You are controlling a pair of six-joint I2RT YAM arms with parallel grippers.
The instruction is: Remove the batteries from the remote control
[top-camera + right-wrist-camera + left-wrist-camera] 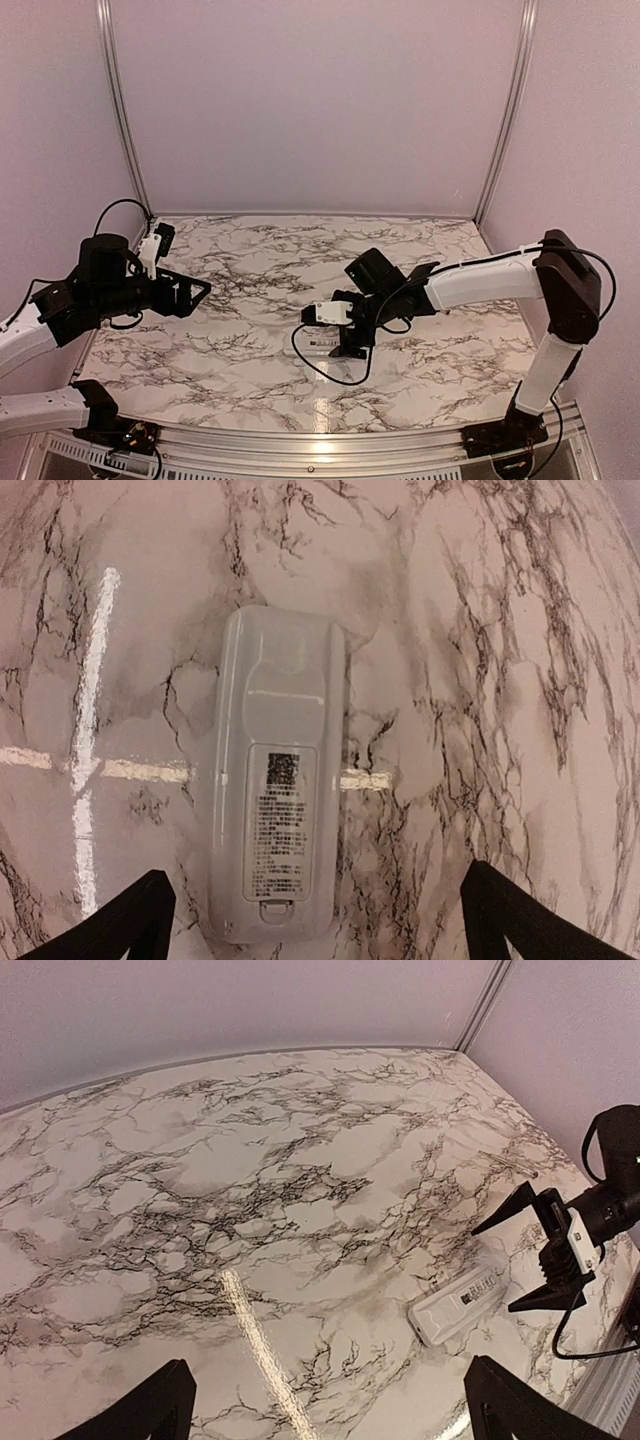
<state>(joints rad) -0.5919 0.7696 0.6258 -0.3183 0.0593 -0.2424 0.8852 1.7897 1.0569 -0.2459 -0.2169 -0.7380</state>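
Observation:
The remote control (275, 780) lies flat on the marble table with its back up. Its battery cover with the dark printed label is closed. It also shows in the left wrist view (458, 1305) and, partly under the right arm, in the top view (320, 344). The batteries are hidden. My right gripper (322, 932) is open and hovers just above the remote's latch end, one finger on each side, touching nothing; it also shows in the top view (342, 342) and the left wrist view (492, 1271). My left gripper (198, 292) is open and empty, far to the remote's left, and also shows in its own wrist view (330, 1422).
The marble table (250, 360) is enclosed by lilac walls with aluminium posts (120, 110) at the back corners. A black cable (325, 372) loops from the right wrist down over the table. An aluminium rail (330, 440) runs along the near edge.

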